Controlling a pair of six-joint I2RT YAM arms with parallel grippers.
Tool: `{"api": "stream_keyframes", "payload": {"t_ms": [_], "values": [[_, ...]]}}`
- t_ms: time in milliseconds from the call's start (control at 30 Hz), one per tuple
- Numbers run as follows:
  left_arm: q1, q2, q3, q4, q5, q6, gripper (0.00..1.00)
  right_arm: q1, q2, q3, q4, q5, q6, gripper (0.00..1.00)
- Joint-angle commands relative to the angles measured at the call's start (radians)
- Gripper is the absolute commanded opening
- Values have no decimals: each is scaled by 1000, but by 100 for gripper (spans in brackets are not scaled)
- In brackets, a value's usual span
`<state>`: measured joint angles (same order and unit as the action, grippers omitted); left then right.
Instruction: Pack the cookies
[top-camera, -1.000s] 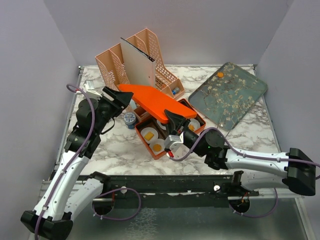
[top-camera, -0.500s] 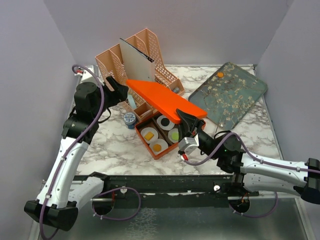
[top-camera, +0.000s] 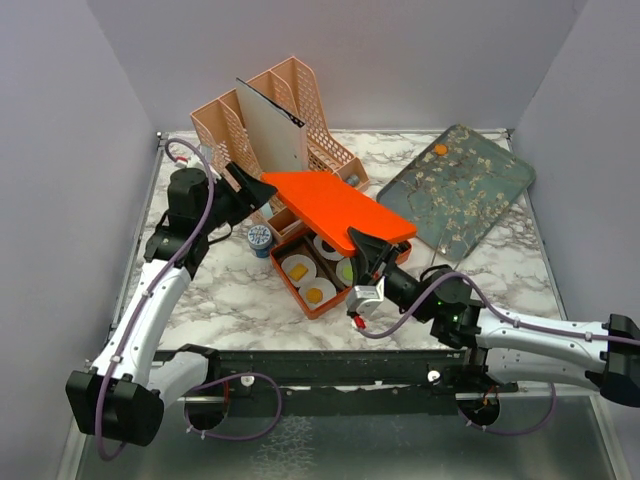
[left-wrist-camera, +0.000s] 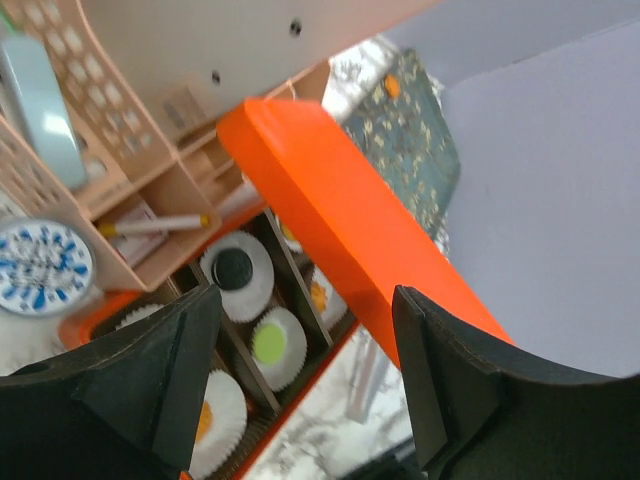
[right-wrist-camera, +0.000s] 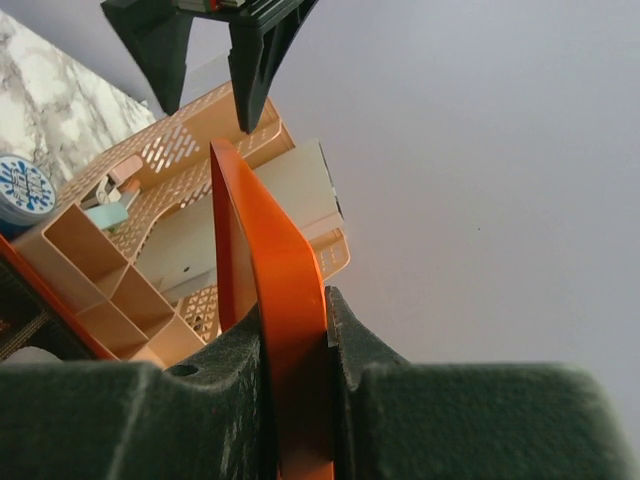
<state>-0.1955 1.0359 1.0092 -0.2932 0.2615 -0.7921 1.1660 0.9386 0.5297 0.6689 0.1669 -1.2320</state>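
An orange box (top-camera: 312, 300) holds the cookies in white paper cups: a yellow square (top-camera: 297, 268), an orange round (top-camera: 315, 294), a green round (left-wrist-camera: 272, 340) and a black round (left-wrist-camera: 233, 268). One more orange cookie (top-camera: 440, 149) lies on the floral tray. The box's orange lid (top-camera: 335, 205) hangs tilted over the box's far half. My right gripper (right-wrist-camera: 295, 320) is shut on the lid's near right edge. Beside the lid's left end my left gripper (top-camera: 245, 190) stands open and apart from it, with nothing between its fingers (left-wrist-camera: 190, 340).
A peach file organizer (top-camera: 290, 100) with a white board (top-camera: 272, 130) in it stands behind the box. A small blue-and-white tin (top-camera: 259, 238) sits left of the box. The green floral tray (top-camera: 465, 185) lies at the back right.
The lid has shifted to the right in my right gripper, which has drawn right and nearer. My left gripper has opened wider and its arm has come down toward the lid's left end.
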Motion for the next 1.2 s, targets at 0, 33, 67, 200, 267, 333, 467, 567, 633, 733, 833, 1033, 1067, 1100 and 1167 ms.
{"api": "stream_keyframes", "payload": {"t_ms": [0,33,67,200,267,333,467,567,633,733,833,1033,1067,1100,1167], "values": [[2,-21,-63,94,109,-174,75,8,38,-10,130,-48,-98,1],[0,-22,-71,97,108,-187,75,8,47,-14,153,-56,-104,1],[-2,-21,-84,109,110,-203,75,8,57,-18,170,-62,-115,1],[-18,-14,-133,183,133,-281,74,9,99,-26,232,-81,-160,1],[-31,-12,-147,205,124,-309,74,9,116,-24,249,-93,-171,1],[-51,-11,-158,226,110,-334,73,10,131,-22,260,-110,-181,0],[-78,-11,-195,259,81,-389,70,14,163,-20,290,-129,-208,1],[-84,-31,-246,321,80,-453,64,20,183,-22,311,-136,-239,1],[-85,-50,-277,364,75,-497,60,23,195,-26,325,-144,-255,1],[-85,-85,-303,392,61,-538,51,27,209,-34,343,-153,-276,2],[-87,-126,-317,383,37,-565,37,29,212,-41,350,-153,-282,6],[-87,-194,-386,412,2,-667,8,32,202,-53,341,-133,-252,29],[-88,-205,-399,419,-5,-686,4,32,197,-57,334,-127,-243,35],[-88,-216,-409,424,-14,-709,0,32,190,-63,331,-122,-229,42],[-88,-239,-429,432,-37,-743,0,32,172,-80,331,-113,-189,53]]}}
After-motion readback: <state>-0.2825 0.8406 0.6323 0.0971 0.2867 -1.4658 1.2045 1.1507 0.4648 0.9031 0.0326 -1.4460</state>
